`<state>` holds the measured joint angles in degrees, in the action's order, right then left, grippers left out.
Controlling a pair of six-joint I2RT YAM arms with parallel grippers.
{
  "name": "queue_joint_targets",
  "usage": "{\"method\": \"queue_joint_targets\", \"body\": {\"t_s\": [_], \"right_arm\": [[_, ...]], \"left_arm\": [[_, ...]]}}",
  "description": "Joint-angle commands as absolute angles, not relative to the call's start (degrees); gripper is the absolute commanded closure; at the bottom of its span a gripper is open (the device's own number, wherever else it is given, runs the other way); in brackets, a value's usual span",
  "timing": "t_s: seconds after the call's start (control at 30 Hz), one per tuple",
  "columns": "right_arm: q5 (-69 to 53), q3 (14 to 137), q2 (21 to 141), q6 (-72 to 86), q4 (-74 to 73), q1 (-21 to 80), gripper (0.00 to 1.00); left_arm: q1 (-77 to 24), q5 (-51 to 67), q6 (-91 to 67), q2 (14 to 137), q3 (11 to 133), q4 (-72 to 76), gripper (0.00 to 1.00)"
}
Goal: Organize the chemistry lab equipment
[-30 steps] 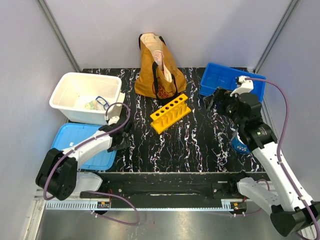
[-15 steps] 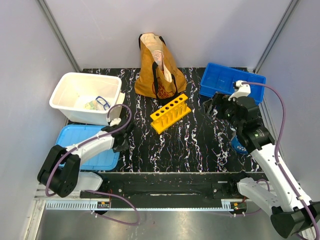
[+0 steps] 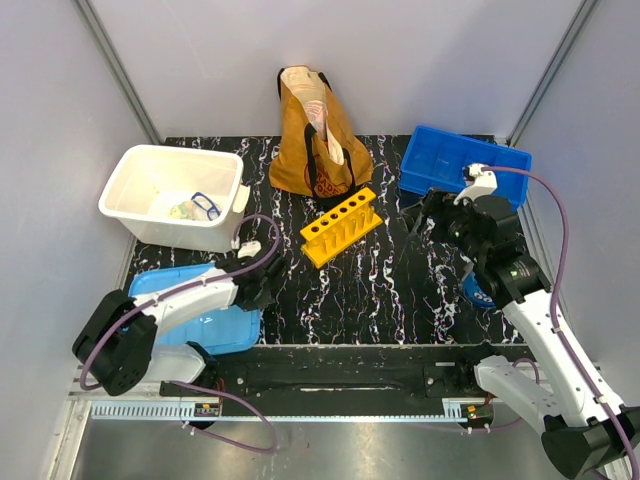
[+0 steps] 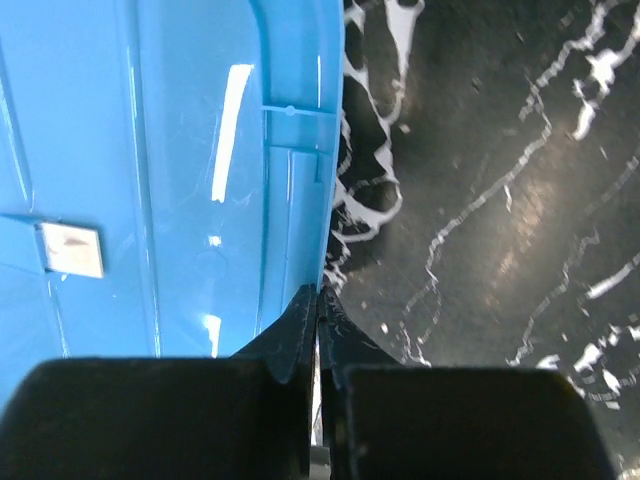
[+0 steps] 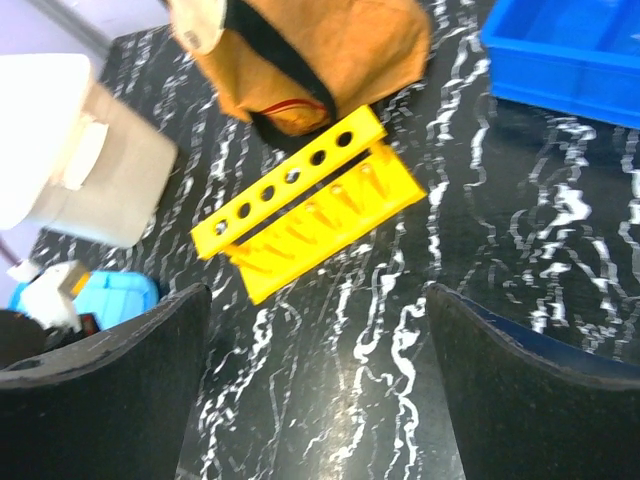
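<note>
Only wrist view shows left fingers [image 4: 287, 343] pinching blue lid [image 4: 150, 150] edge.

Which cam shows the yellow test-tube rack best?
Right wrist: the rack sits large, all six holes countable. Top external shows it whole but small, by the tote bag. Left wrist misses it, showing only the blue lid and table.

bare table [image 3: 380, 290] fronts the rack [image 3: 340, 227] (tote bag [image 3: 315, 140] crowds behind).
</note>
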<state>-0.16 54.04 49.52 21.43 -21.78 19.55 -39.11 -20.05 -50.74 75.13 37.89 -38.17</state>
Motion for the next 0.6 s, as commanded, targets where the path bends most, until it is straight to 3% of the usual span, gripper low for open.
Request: {"method": "queue_joint_targets", "body": {"t_s": [0.0, 0.23, 0.57], "right_arm": [[-12.8, 54.3, 49.1, 23.4, -17.6, 19.8, 0.09], [-32.8, 46.0, 49.9, 28.2, -2.6, 20.3, 0.14], [-35.3, 36.7, 52.6, 14.7, 22.0, 29.5, 0.2]], "left_arm": [[-40.9, -14.8, -52.3, 69.6, 40.2, -41.5, 1.0], [-41.9, -7.4, -49.5, 58.3, 42.5, -42.8, 1.0], [-42.4, 3.1, -44.4, 47.0, 42.0, -41.7, 1.0]]}}
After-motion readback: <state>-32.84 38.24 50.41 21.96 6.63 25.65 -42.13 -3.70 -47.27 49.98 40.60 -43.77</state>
